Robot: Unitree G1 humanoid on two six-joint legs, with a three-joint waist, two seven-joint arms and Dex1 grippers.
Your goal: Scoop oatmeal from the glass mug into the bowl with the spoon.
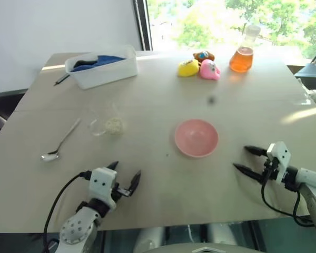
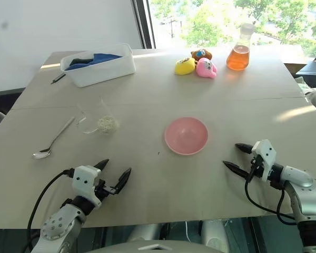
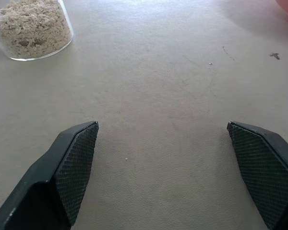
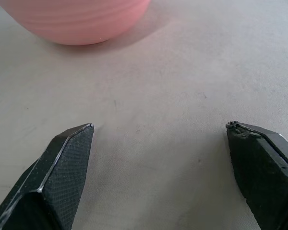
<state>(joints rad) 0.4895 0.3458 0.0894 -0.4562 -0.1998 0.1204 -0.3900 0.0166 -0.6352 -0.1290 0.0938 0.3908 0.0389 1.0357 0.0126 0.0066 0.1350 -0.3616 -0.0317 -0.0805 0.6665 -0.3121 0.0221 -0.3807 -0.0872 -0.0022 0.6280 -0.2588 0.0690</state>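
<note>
The clear glass mug [image 1: 106, 124] stands on the table left of centre, with pale oatmeal [image 1: 115, 125] in its bottom. In the left wrist view the oatmeal [image 3: 31, 26] lies ahead, off to one side. The silver spoon [image 1: 60, 141] lies flat on the table to the mug's left. The pink bowl [image 1: 196, 137] sits empty at the middle. My left gripper [image 1: 125, 171] is open over the near table edge, short of the mug. To the bowl's right, my right gripper [image 1: 241, 158] is open and points toward the bowl [image 4: 77, 19]. Neither holds anything.
A white plastic tub [image 1: 102, 66] with blue cloth stands at the back left, a dark pen [image 1: 61, 79] beside it. Soft toys [image 1: 200, 67] and a flask of orange liquid [image 1: 243, 52] stand at the back right.
</note>
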